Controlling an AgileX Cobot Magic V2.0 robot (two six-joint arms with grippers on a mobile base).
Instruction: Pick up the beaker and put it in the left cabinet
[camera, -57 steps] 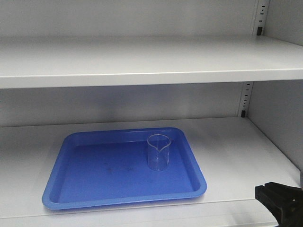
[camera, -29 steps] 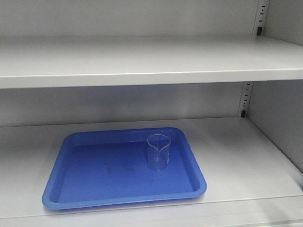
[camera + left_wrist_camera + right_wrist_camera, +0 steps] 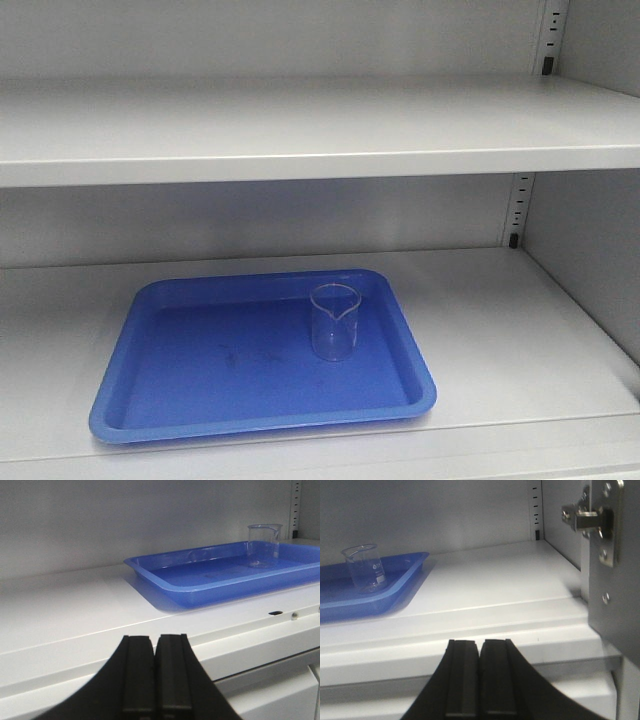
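Note:
The clear glass beaker [image 3: 333,322] stands upright in a blue tray [image 3: 180,415] on the lower shelf of the pale grey cabinet [image 3: 300,160]. The left wrist view shows the beaker [image 3: 263,545] far off to the right, inside the tray [image 3: 200,592]. From the right wrist the beaker [image 3: 364,568] appears at the left, in the tray [image 3: 395,592]. My left gripper [image 3: 155,639] is shut and holds nothing, below and in front of the shelf edge. My right gripper [image 3: 480,642] is likewise shut, with nothing in it, in front of the shelf edge. Neither gripper shows in the front view.
An upper shelf [image 3: 320,125] spans the cabinet above the tray. A slotted upright with black clips [image 3: 517,210] runs up the right rear corner. A metal door hinge [image 3: 592,517] on the cabinet's right wall sits close to my right gripper.
The right gripper stood at the lower right of the front view one second ago and has since withdrawn out of that view. The beaker and tray have not moved.

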